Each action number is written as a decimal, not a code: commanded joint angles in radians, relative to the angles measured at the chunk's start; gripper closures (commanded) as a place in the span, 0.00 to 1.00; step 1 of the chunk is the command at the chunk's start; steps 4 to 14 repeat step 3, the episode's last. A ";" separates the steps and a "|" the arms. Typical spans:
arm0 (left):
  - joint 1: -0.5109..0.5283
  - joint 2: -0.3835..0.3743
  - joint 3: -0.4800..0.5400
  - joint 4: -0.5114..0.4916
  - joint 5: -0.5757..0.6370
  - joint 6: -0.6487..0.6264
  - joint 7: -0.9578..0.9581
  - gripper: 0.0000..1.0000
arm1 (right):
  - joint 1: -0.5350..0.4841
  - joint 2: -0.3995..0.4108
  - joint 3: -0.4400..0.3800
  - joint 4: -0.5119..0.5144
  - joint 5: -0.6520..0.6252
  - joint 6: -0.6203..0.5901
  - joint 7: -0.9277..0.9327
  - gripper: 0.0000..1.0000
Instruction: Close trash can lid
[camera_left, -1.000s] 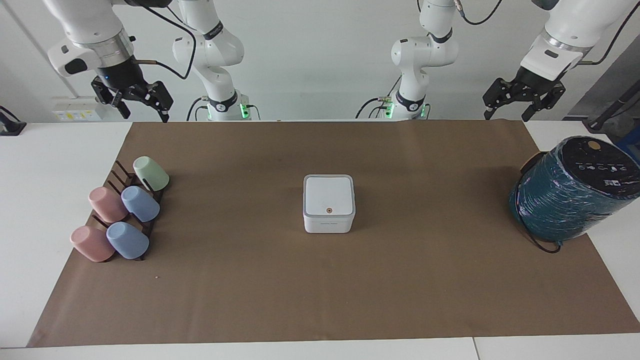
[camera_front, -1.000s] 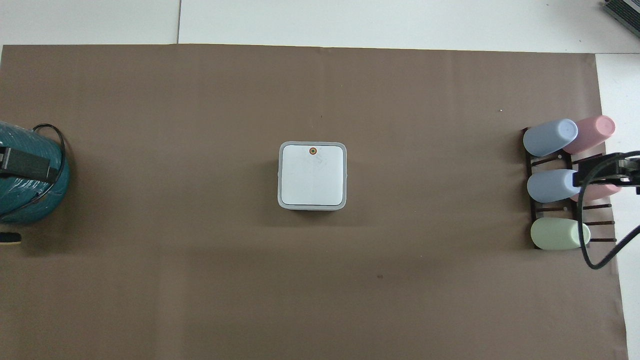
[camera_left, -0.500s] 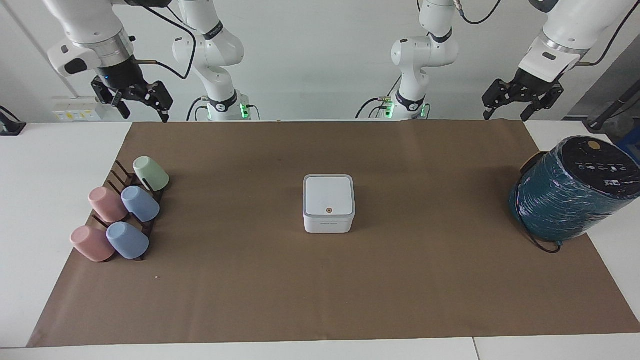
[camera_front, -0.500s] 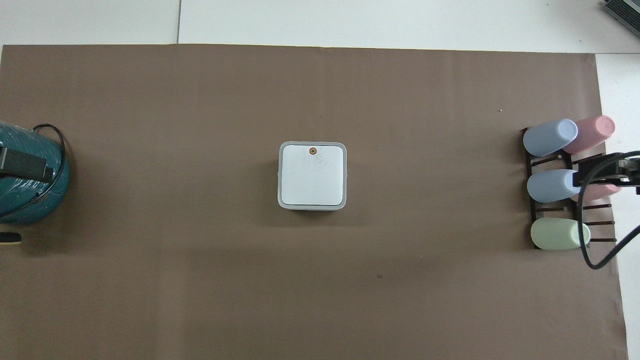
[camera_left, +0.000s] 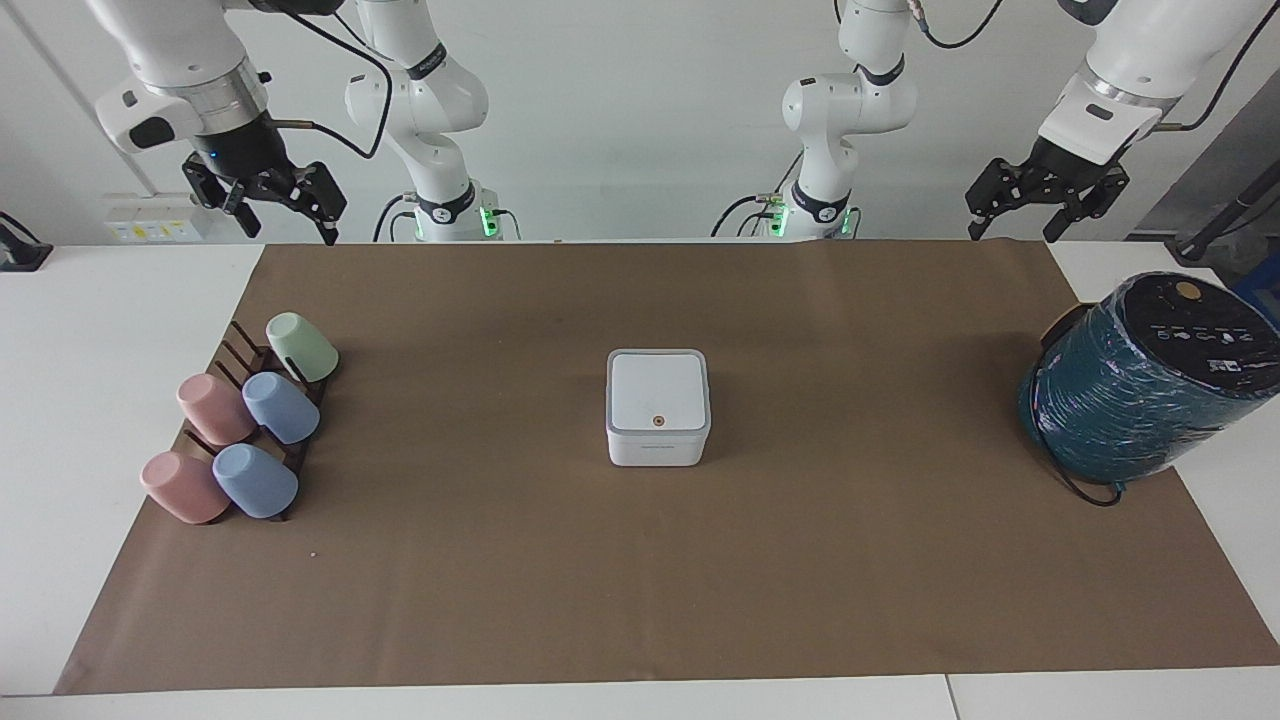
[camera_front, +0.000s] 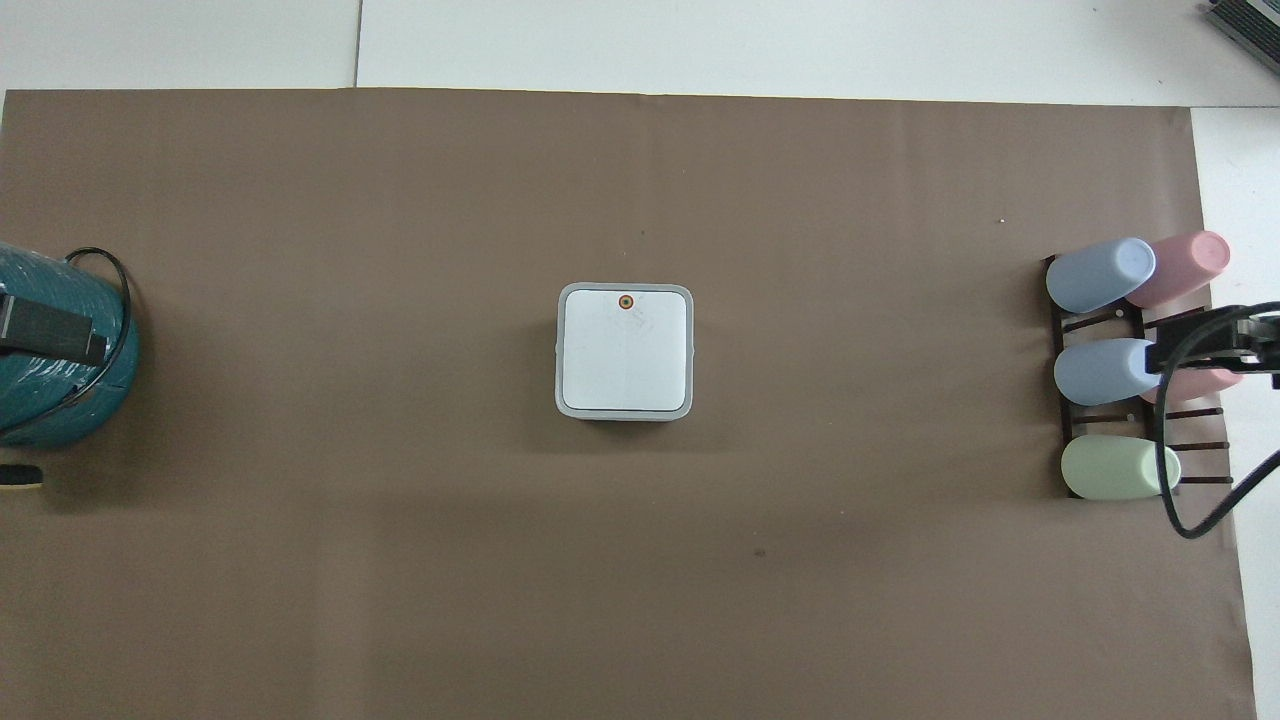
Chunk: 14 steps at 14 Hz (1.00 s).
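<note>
The small white trash can (camera_left: 657, 450) stands in the middle of the brown mat. Its square white lid (camera_left: 658, 390) with the grey rim lies flat on top of it, the orange-brown dot facing up on the edge farther from the robots. The lid also shows flat in the overhead view (camera_front: 625, 350). My left gripper (camera_left: 1012, 232) hangs open and empty in the air near its base, over the mat's edge at the left arm's end. My right gripper (camera_left: 290, 230) hangs open and empty over the mat's edge at the right arm's end. Both are far from the can.
A big teal cylinder (camera_left: 1140, 380) with a black cable lies at the left arm's end of the table. A dark rack with several pastel cups (camera_left: 245, 420) sits at the right arm's end. The brown paper mat (camera_left: 640, 580) covers most of the table.
The left gripper has shifted very slightly near its base. The trash can, its lid and the right arm have not moved.
</note>
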 joint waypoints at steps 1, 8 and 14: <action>-0.001 -0.025 0.000 -0.031 0.017 0.010 -0.001 0.00 | 0.000 -0.006 -0.001 0.004 0.004 -0.012 -0.012 0.00; 0.000 -0.027 0.000 -0.031 0.017 0.007 -0.002 0.00 | 0.000 -0.006 -0.001 0.004 0.004 -0.012 -0.012 0.00; 0.000 -0.027 0.000 -0.031 0.017 0.007 -0.002 0.00 | 0.000 -0.006 -0.001 0.004 0.004 -0.012 -0.012 0.00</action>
